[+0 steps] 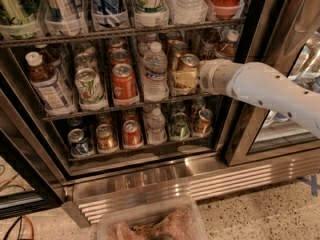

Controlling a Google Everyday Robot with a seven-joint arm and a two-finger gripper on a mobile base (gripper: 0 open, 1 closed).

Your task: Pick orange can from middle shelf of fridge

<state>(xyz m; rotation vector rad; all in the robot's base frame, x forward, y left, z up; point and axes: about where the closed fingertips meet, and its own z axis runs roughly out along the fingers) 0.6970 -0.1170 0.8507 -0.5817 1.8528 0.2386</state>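
So the fridge (165, 184) fills basically the whole view with its door open, and the middle shelf (135, 104) runs across the centre with the usual lineup of cans and bottles in their lanes. The white arm (270, 89) comes in from 3 o'clock and reaches straight into that shelf. At the front of the row, going toward 9 o'clock from where the arm ends, there's the water bottle (155, 76), then a red-orange can (123, 81), then a white-and-green can (90, 86). The orange can (190, 62) is the dull bronze one, sitting upright on the middle shelf at about 1 o'clock from the centre of the view, right beside the water bottle. The end effector (186, 80) is right on it, covering the lower front of the can. Honestly I can't tell whether it's clenched on the can or just parked around it. My read is we're at the grasp step: reach done, can not lifted. Next move, I'd guess, needs a firm squeeze, then a small lift and a straight pull out toward 6 o'clock. It also has to avoid bumping the water bottle or dragging the can behind it forward.
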